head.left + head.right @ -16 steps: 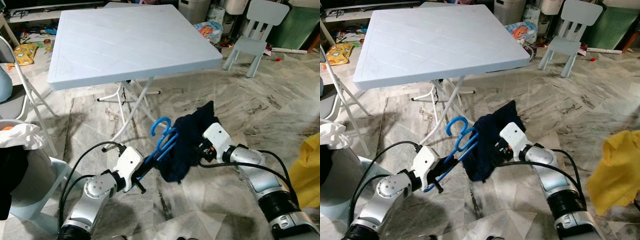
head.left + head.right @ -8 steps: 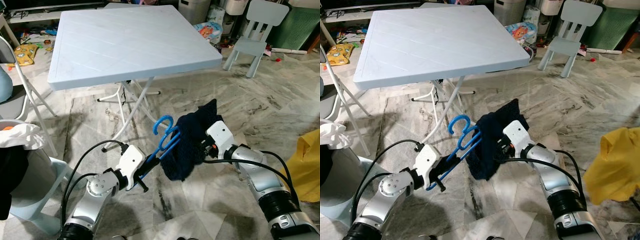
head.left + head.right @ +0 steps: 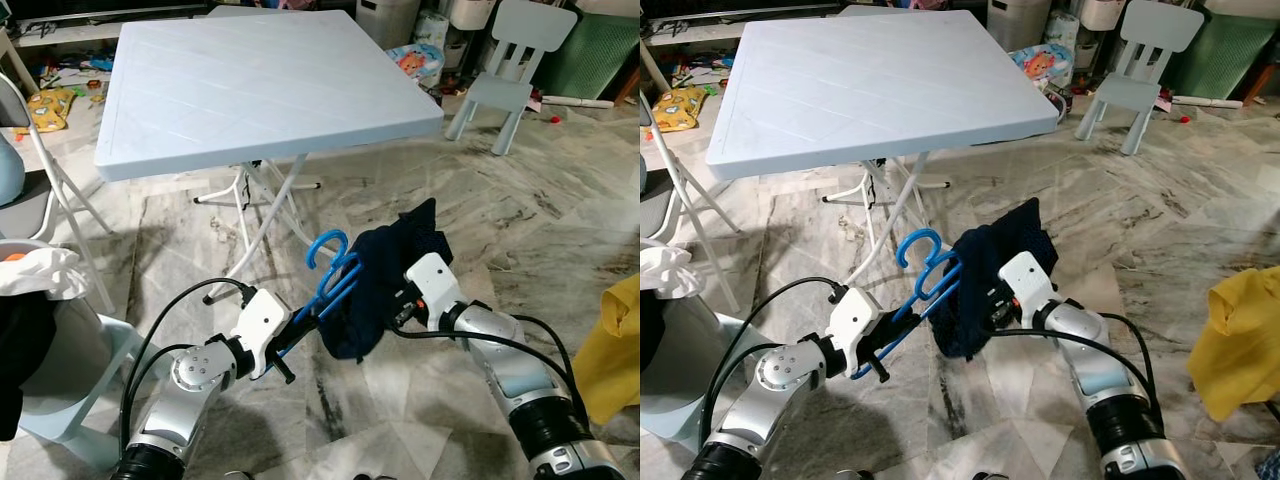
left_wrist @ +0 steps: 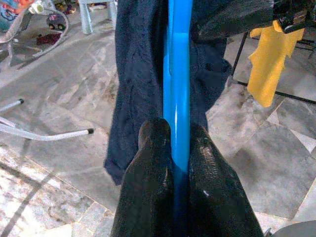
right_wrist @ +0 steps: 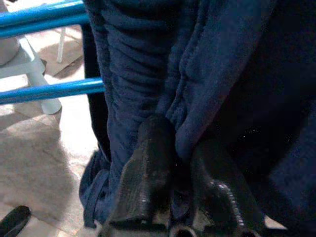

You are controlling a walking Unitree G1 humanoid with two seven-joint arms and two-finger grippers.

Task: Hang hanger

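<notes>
A blue plastic hanger (image 3: 330,275) slants up over the marble floor, its hook at the top. My left gripper (image 3: 290,345) is shut on its lower end; the left wrist view has both black fingers (image 4: 153,148) pinching the blue bar (image 4: 177,74). A dark navy garment (image 3: 385,275) is draped over the hanger and hangs bunched on its right side. My right gripper (image 3: 398,305) is shut on a fold of that garment, and the right wrist view has its fingers (image 5: 148,163) closed on navy cloth (image 5: 207,74) beside the blue hanger bars (image 5: 44,91).
A light blue folding table (image 3: 260,85) stands just ahead, its white legs (image 3: 265,215) close to the hanger. A laundry basket with clothes (image 3: 30,300) is at left, a small blue chair (image 3: 505,80) at far right, and a yellow garment (image 3: 615,340) hangs at right.
My right gripper has barely moved and still holds the navy cloth. The yellow garment has swung right. The left gripper has barely moved.
</notes>
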